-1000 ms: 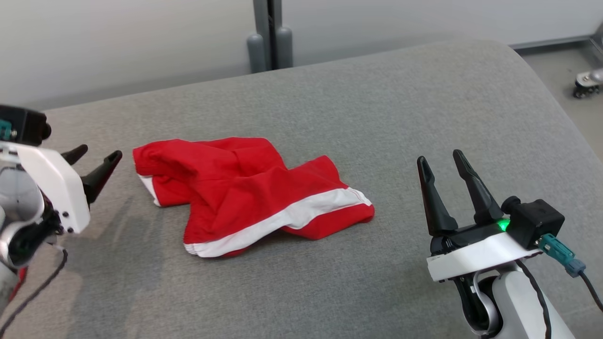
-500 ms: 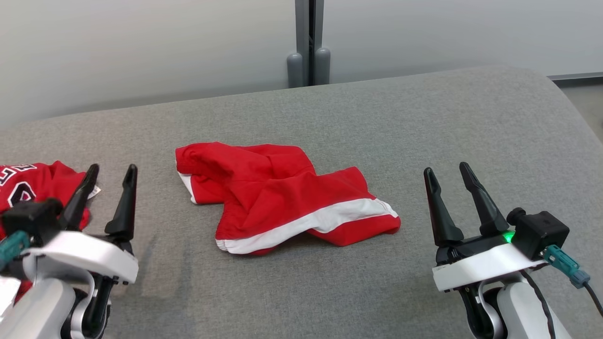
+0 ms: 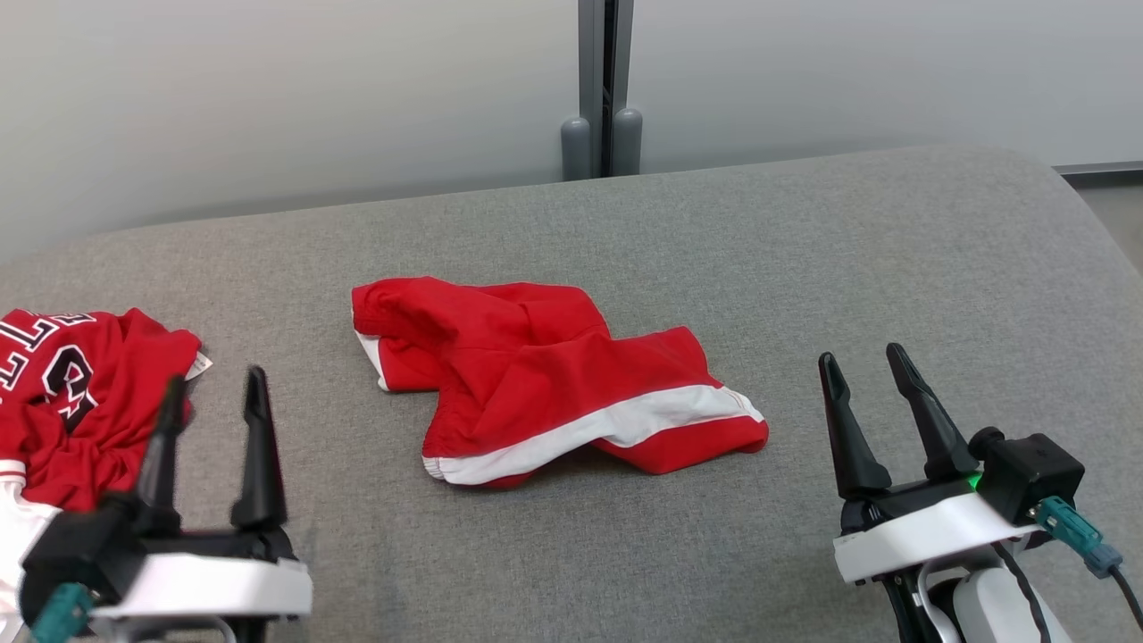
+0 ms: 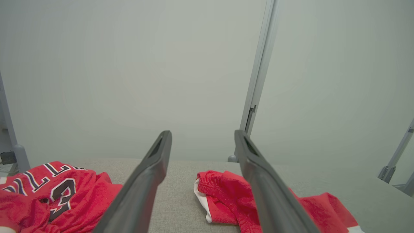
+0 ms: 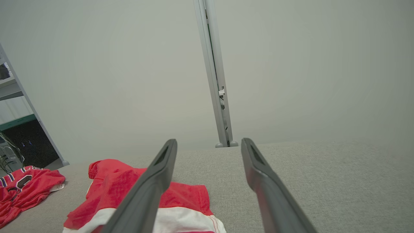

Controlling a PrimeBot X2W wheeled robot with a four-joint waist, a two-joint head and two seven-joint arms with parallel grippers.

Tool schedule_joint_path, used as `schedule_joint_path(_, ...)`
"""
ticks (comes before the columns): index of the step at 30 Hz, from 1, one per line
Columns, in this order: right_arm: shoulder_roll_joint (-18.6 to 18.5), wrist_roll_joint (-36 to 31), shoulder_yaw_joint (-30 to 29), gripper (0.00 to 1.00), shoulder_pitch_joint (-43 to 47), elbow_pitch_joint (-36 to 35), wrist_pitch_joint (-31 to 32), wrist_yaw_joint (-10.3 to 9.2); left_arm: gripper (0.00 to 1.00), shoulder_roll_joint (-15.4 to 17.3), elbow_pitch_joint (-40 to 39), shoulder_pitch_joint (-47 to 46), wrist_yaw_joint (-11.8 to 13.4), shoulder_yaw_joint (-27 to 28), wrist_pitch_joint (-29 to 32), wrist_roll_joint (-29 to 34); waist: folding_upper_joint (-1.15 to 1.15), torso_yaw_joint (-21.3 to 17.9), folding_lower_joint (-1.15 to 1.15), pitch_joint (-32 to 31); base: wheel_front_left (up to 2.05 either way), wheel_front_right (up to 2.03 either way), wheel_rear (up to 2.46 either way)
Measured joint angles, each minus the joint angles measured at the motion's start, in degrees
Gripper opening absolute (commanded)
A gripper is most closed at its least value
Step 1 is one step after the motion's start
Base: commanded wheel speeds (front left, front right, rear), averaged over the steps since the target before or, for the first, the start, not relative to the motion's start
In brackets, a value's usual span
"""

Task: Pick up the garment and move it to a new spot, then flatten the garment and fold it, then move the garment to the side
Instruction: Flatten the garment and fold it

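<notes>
A crumpled garment, red shorts point(image 3: 536, 375) with a white stripe, lies in the middle of the grey cushioned surface point(image 3: 804, 250). My left gripper point(image 3: 215, 379) stands open at the lower left, fingers pointing up, well left of the shorts and just right of a red jersey point(image 3: 80, 402). My right gripper point(image 3: 859, 354) stands open at the lower right, a short way right of the shorts. Neither touches cloth. The left wrist view has its open gripper point(image 4: 202, 132) above the surface, the shorts point(image 4: 223, 200) and the jersey point(image 4: 48, 194) below. The right wrist view looks past its open gripper point(image 5: 209, 140) at the shorts point(image 5: 116, 181).
The red jersey with black and white lettering lies crumpled at the surface's left end. A pale wall with a grey post point(image 3: 603, 89) runs behind the far edge. The surface rounds off at the right, with floor point(image 3: 1116, 192) beyond. Bare grey fabric surrounds the shorts.
The head camera has swung, bringing the jersey into view. My left arm has swung from the left edge, fingers pointing right, to the lower left with fingers up. The shorts lie unchanged.
</notes>
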Motion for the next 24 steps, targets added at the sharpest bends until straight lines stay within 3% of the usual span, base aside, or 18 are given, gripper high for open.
schedule_joint_path(5,-0.1,-0.5,0.1,1.0,0.7,0.5,0.0,0.0,1.0,-4.9,1.0,3.8,-3.8,1.3,0.0,4.0,0.0,-0.2,0.0,-1.0,0.0,0.0,0.0)
schedule_joint_path(11,-0.8,-0.5,0.5,1.0,1.5,1.0,0.0,0.0,1.0,-8.7,2.4,6.5,-6.6,3.6,0.0,7.7,0.0,-0.7,0.0,-2.7,0.0,0.0,0.0)
schedule_joint_path(24,-1.2,-0.8,0.7,1.0,1.5,1.3,0.0,0.0,1.0,-12.5,4.8,6.9,-11.5,7.0,0.0,11.7,0.0,-0.6,0.0,-3.6,0.0,0.0,0.0)
